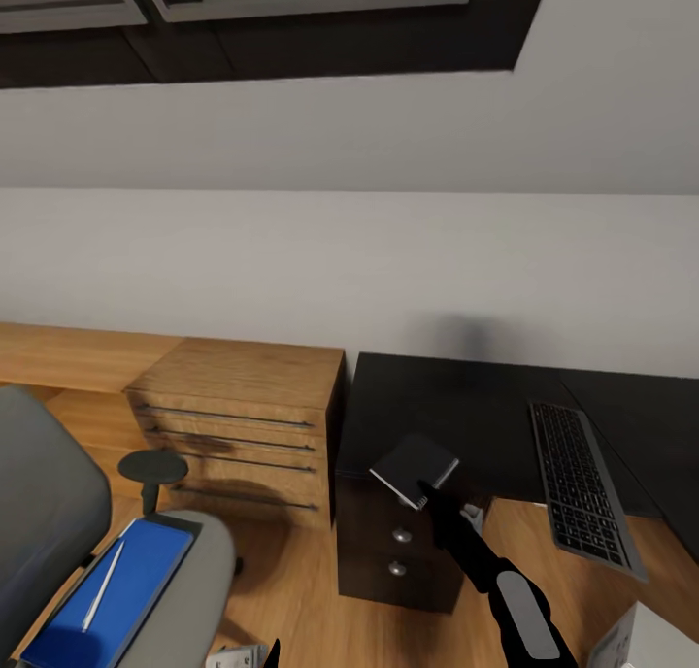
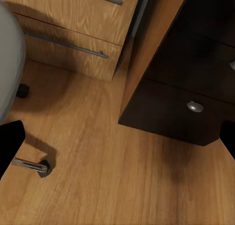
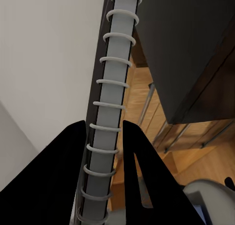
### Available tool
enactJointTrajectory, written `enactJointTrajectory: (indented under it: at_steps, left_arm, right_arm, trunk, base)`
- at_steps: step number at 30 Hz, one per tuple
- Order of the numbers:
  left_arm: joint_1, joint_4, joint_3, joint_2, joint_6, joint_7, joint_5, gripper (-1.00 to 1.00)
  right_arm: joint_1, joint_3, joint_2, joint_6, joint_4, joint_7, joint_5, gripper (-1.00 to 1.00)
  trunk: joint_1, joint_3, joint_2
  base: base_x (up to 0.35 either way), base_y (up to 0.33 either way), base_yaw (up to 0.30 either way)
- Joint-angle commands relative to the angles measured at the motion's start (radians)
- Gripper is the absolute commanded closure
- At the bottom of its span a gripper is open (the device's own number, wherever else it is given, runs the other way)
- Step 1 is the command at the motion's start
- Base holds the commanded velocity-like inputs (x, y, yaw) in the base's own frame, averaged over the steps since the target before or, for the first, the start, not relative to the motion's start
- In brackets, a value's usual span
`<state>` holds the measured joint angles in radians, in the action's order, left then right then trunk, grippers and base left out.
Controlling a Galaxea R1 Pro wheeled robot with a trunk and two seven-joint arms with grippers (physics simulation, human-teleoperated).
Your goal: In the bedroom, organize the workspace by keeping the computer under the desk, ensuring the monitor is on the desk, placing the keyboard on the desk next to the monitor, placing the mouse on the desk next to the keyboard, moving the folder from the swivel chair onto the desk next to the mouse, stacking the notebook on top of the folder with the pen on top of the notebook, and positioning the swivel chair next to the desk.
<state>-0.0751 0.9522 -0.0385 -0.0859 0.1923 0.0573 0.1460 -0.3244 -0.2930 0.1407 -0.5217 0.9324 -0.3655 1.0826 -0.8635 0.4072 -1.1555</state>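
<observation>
Pale grey wall backs the black desk (image 1: 437, 406), where the keyboard (image 1: 581, 488) lies. Above its near-left corner, the right gripper (image 3: 105, 141) clamps the spiral-bound notebook (image 1: 415, 470), tilted. On the swivel chair (image 1: 58, 513), the pen (image 1: 102, 585) rests on the blue folder (image 1: 126, 590). The left gripper is open and empty.

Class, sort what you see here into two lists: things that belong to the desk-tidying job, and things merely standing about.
Belongs to the job:
notebook, held in the right hand
folder on the swivel chair
pen on the folder
keyboard on the desk

Merely standing about:
wooden drawer unit
</observation>
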Motion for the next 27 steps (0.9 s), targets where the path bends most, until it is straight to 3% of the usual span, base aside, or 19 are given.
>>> enactJointTrajectory:
  at_steps: [1,20,27]
  left_arm:
    - [0.0,0.0,0.0,0.0,0.001,0.006,0.011,-1.0]
    - [0.0,0.002,0.002,-0.003,-0.003,0.004,0.015,-1.0]
    - [0.0,0.004,0.007,-0.003,-0.042,0.004,0.016,-1.0]
  right_arm:
    - [-0.001,-0.005,0.001,-0.009,0.0,0.0,0.004,1.0]
    - [-0.001,-0.005,-0.002,0.027,-0.001,0.009,-0.001,1.0]
    - [-0.001,-0.008,-0.003,0.033,0.0,0.009,0.0,1.0]
  trunk:
    - [0.0,0.001,-0.001]
    - [0.0,0.001,-0.001]
    - [-0.027,0.023,-0.05]
  base:
    - [0.241,0.001,0.0]
    - [0.077,0.0,0.0]
    - [0.001,0.0,0.0]
